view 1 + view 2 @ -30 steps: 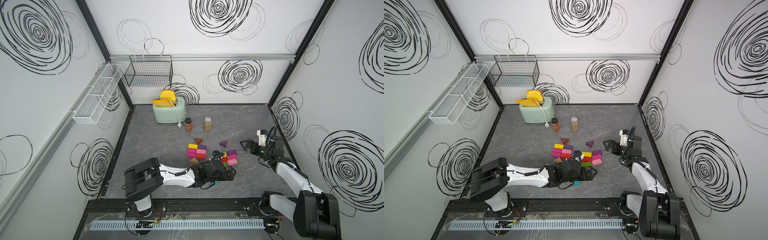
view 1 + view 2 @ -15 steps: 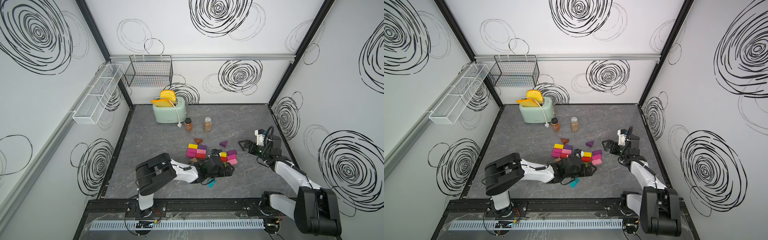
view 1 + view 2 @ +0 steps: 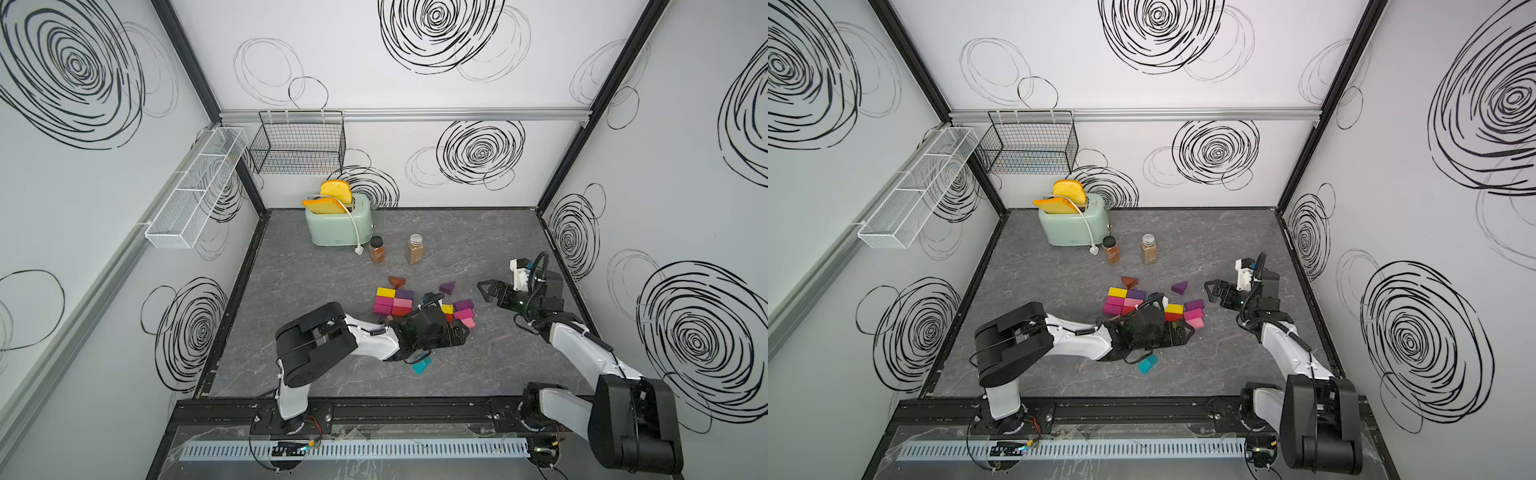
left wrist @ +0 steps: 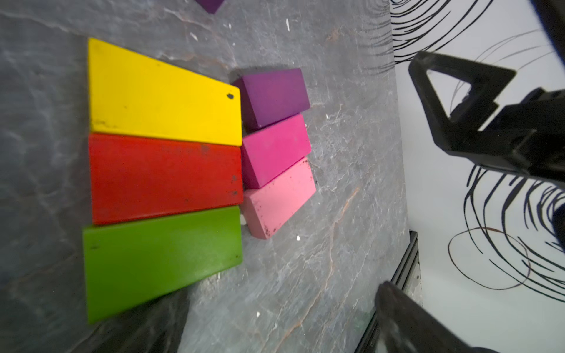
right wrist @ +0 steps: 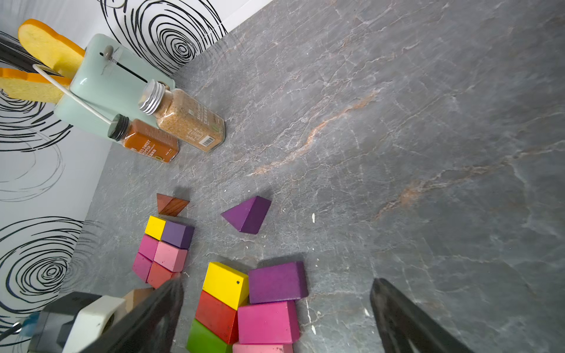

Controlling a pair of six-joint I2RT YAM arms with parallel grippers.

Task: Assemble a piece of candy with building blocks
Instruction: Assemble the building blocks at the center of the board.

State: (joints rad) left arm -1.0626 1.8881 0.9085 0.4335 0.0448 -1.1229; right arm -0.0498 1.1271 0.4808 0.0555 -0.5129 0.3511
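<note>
Building blocks lie in two clusters in both top views: a six-brick group (image 3: 392,300) and a second cluster (image 3: 460,311) of yellow, red, green, purple, magenta and pink bricks (image 4: 165,94). A brown wedge (image 3: 396,281), a purple wedge (image 5: 248,215) and a teal wedge (image 3: 1148,364) lie loose. My left gripper (image 3: 462,331) stands open, low beside the second cluster, nothing between its fingers (image 4: 397,318). My right gripper (image 3: 484,291) hangs open just right of that cluster; its fingers (image 5: 397,318) are clear of the bricks.
A mint toaster (image 3: 337,226) with bread slices stands at the back. Two spice jars (image 3: 377,249) (image 3: 414,249) stand just in front of it. A black wire basket (image 3: 299,143) and a white wire rack (image 3: 193,195) hang on the walls.
My left arm's elbow has swung right and back while its gripper stayed by the blocks. The teal wedge now lies uncovered on the floor. The right gripper has barely moved.
</note>
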